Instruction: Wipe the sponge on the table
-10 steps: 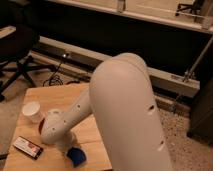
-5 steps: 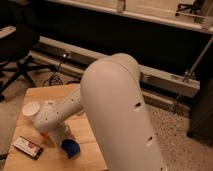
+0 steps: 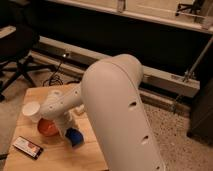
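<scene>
Low in the left of the frame, the robot's hand [image 3: 69,131] comes down onto the tabletop [image 3: 60,157], meeting a small bright blue sponge [image 3: 76,138]. The sponge lies on the pale wooden planks near the middle of the tabletop, just right of a red-orange bowl [image 3: 47,128] and touching the tip of the hand. Whether the hand is spread, pressed together or pinching the sponge cannot be told, since the white wrist covers it from above.

The thick white arm [image 3: 117,105] fills the centre of the frame, rising from the lower right to a rounded elbow and then reaching down and left across the tabletop. A white cup [image 3: 31,111] stands at the left edge of the tabletop, just above the bowl and close beside the forearm. A flat dark packet [image 3: 27,147] with a red and white face lies near the lower left corner, apart from the bowl and the sponge.

Beyond the tabletop, a black office chair [image 3: 17,60] stands in the upper left, with cables [image 3: 56,76] trailing on the floor [image 3: 175,131] nearby. A long pale rail [image 3: 165,81] runs along the dark wall behind.
</scene>
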`<control>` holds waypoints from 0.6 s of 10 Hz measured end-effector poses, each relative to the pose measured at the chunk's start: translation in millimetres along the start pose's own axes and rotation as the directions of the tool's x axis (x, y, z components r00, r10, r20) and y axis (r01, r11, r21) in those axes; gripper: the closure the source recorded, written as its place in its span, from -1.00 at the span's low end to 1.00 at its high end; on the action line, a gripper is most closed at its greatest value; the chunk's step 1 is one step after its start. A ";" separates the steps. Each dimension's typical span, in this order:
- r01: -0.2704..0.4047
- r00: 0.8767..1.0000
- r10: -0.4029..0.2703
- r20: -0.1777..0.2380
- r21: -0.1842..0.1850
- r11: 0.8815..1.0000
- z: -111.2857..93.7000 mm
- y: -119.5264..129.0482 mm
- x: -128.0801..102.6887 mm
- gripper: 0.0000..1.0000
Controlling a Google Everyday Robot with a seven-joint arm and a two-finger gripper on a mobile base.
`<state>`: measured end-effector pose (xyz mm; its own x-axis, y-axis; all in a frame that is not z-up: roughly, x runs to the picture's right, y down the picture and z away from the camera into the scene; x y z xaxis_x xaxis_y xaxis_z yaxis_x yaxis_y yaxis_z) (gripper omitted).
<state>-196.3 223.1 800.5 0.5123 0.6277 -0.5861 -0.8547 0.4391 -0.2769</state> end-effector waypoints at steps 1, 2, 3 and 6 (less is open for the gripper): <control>-0.010 1.000 0.010 0.017 0.001 1.000 0.0 -8.0 -7.6 -0.09; -0.018 0.999 0.018 0.034 -0.003 1.000 0.5 -12.9 -13.2 -0.09; -0.028 0.998 0.029 0.049 -0.007 1.000 1.6 -17.6 -17.5 -0.08; -0.060 0.996 0.061 0.064 -0.005 0.998 5.9 -36.4 -18.9 0.29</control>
<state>-174.4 199.1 826.1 0.4640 0.6932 -0.5516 -0.8845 0.3971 -0.2450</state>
